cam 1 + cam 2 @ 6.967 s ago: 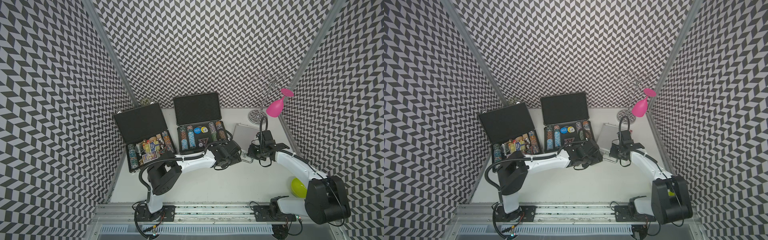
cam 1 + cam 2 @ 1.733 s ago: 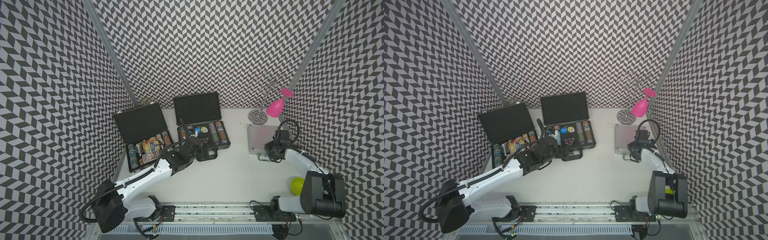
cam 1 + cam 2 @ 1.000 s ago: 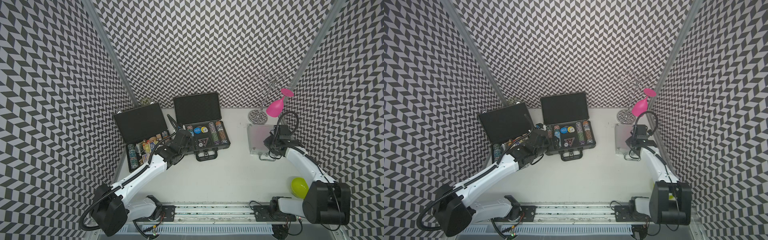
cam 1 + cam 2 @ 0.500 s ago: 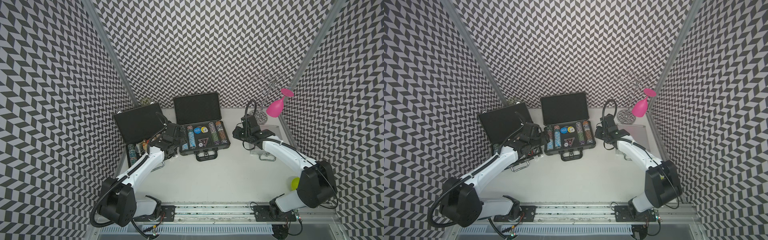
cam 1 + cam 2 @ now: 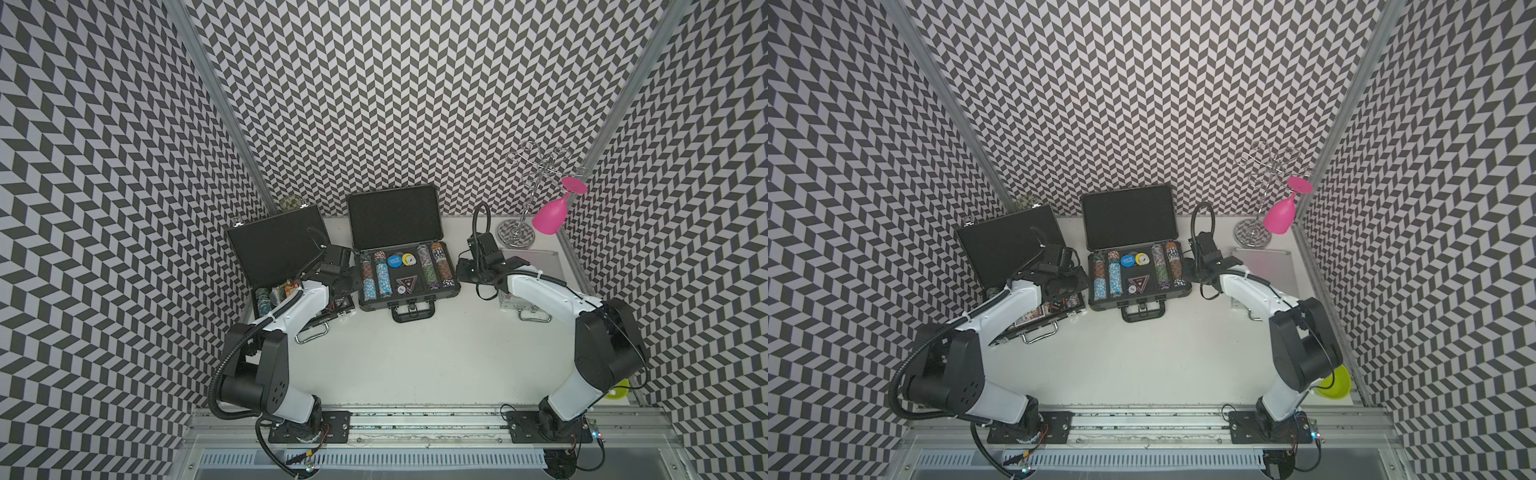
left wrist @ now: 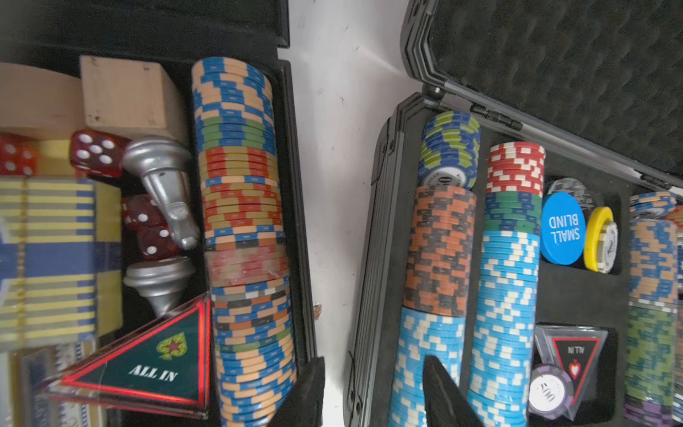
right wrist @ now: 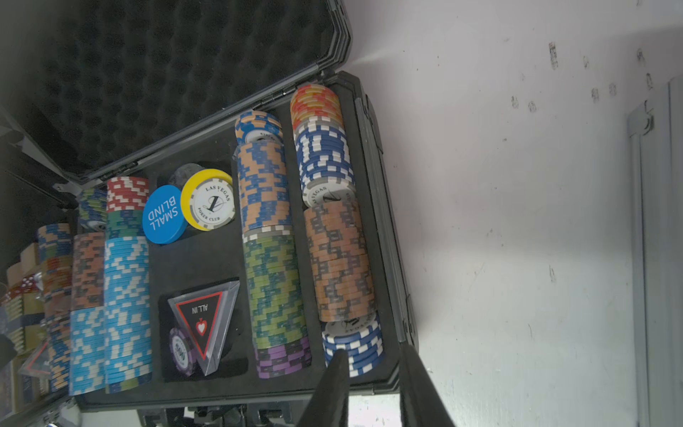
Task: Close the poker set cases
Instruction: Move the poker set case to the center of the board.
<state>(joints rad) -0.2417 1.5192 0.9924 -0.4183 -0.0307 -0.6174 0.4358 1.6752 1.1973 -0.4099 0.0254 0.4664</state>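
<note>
White arms (image 5: 305,305), black joints (image 5: 270,374), black cables (image 5: 212,390)

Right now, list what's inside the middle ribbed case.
Ribbed case: four chip rows, blue Small Blind button, yellow chip, All In triangle, purple chip. Whatever lies under them is covered.

Middle case (image 5: 395,224) between left case (image 5: 270,245) and right case (image 5: 537,260), glass stand (image 5: 516,240) behind the latter.

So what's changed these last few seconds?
Both arms left the small silver aluminium case, which slid toward the right wall. The left claw moved between the flat black case and ribbed grey case; the right claw reached its other side. Those two cases stay open.
</note>
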